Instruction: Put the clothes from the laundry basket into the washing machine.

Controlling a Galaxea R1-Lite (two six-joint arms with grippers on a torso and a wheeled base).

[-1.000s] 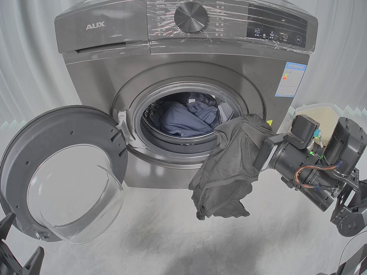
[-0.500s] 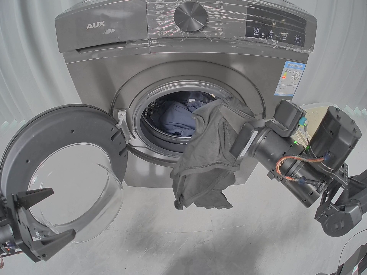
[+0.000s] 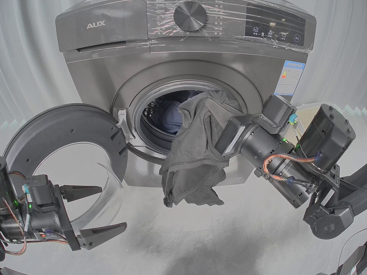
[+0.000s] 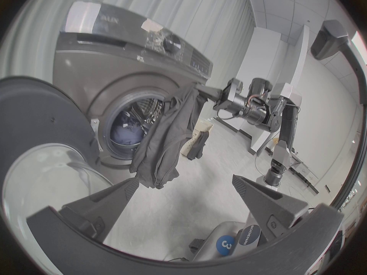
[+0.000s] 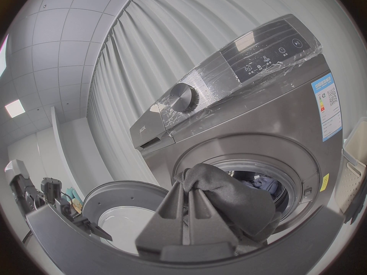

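1. The dark grey garment (image 3: 193, 149) hangs in front of the drum opening (image 3: 153, 111) of the washing machine (image 3: 111, 73). Its top is bunched at the right side of the mouth. Its long axis runs downward, and its hem dangles below the door seal, outside the drum.
2. The right gripper (image 5: 187, 190) has its jaws pressed together on the garment's upper fold, level with the opening's upper half.
3. The drum lies ahead of that gripper and slightly to its left, with blue clothes (image 3: 170, 119) already inside. The next push likely goes forward and in, and the trailing tail may catch on the lip.
4. The left gripper (image 3: 113, 207) is spread wide and empty, low before the open door (image 3: 65, 130) and well apart from the garment. The right arm is far nearer.
5. The laundry basket (image 5: 353, 165) stands just beside the machine on the robot's right.
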